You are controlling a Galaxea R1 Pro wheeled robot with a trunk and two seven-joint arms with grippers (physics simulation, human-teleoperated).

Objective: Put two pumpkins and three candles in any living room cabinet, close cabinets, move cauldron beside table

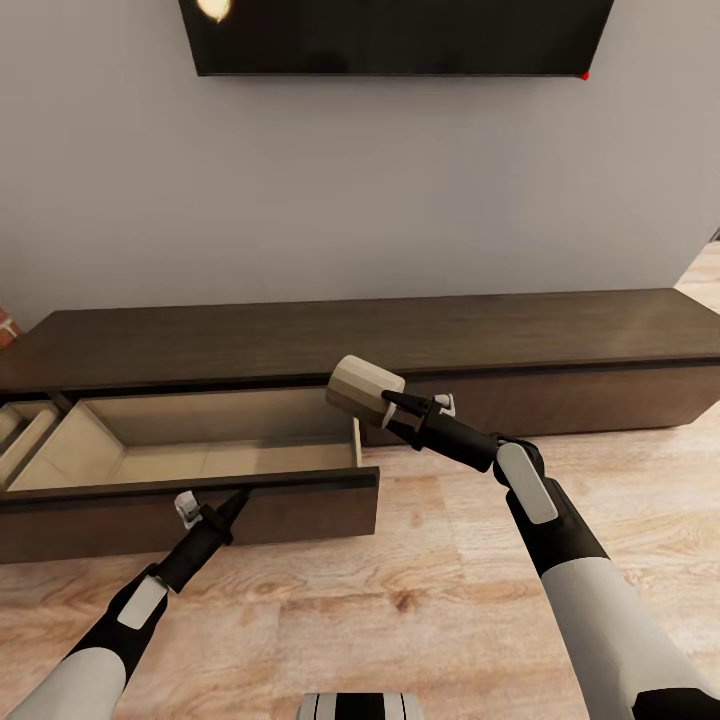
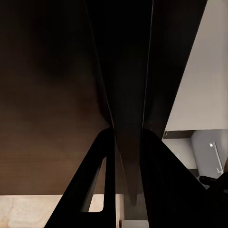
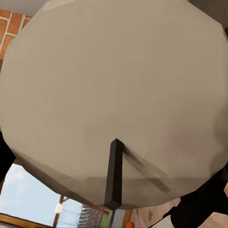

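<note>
The cabinet (image 1: 420, 335) is a long, low dark-brown unit against the wall. Its left drawer (image 1: 200, 450) is pulled out, and its pale wood interior looks empty. My left gripper (image 1: 243, 495) sits at the top edge of the drawer front (image 2: 126, 85), shut on that dark board, with one finger on each side. My right gripper (image 1: 385, 402) is shut on a stubby grey-brown candle (image 1: 360, 385), held tilted in the air just above the drawer's right end. In the right wrist view, the candle's pale top (image 3: 114, 85) and dark wick (image 3: 114, 175) are seen close up.
A dark TV (image 1: 400, 35) hangs on the grey wall above the cabinet. A second pale-wood compartment (image 1: 25, 430) stands open at the far left, beside a bit of brick (image 1: 5, 330). Wooden floor (image 1: 400, 590) lies in front of the unit.
</note>
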